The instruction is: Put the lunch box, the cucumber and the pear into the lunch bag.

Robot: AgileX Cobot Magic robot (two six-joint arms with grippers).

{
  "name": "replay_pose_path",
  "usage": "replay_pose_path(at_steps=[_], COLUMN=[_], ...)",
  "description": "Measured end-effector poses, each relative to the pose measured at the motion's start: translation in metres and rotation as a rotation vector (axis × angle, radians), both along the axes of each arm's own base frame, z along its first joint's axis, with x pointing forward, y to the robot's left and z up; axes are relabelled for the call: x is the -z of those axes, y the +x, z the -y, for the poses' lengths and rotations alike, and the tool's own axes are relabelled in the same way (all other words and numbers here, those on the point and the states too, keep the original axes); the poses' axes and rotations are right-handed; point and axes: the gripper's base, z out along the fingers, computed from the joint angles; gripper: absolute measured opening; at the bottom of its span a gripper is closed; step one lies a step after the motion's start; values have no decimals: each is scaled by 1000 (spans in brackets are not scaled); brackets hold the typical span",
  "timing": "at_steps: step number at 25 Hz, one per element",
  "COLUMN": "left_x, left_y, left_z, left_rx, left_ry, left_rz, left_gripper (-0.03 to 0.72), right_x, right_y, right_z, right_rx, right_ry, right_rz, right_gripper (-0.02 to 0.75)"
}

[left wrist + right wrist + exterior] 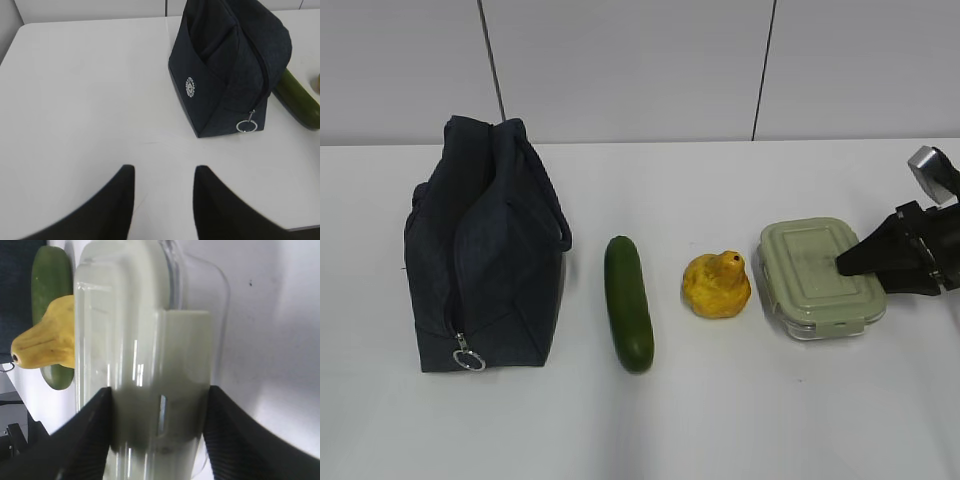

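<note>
The lunch box (815,275) with its sage-green lid rests on the table at the right. My right gripper (842,266) reaches in from the right, turned on its side. It is closing on the box's near end (135,330), with one finger on each side of it. The yellow pear (717,285) sits just left of the box, and the dark green cucumber (628,302) lies further left. The navy lunch bag (485,250) stands at the left, its zipper ring (468,360) hanging at the front corner. My left gripper (164,167) hovers open over bare table, in front of the bag (225,65).
The white table (740,420) carries only these things in a row. A grey panelled wall (620,70) rises behind it. In the right wrist view the pear (47,345) and cucumber (50,285) lie to the left of the box. The cucumber's end (300,102) shows past the bag.
</note>
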Motion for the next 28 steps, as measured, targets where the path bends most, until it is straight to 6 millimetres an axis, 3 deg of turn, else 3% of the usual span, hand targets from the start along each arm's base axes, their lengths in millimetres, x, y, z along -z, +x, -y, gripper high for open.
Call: replay_pose_path(at_steps=[28], left_x=[0], left_y=[0], left_z=[0], left_rx=[0], left_ry=[0], left_rz=[0], left_gripper=[239], right_x=[0], right_y=[0], right_z=[0], right_rx=[-6], right_ry=[2], right_rz=[3], right_gripper=[398])
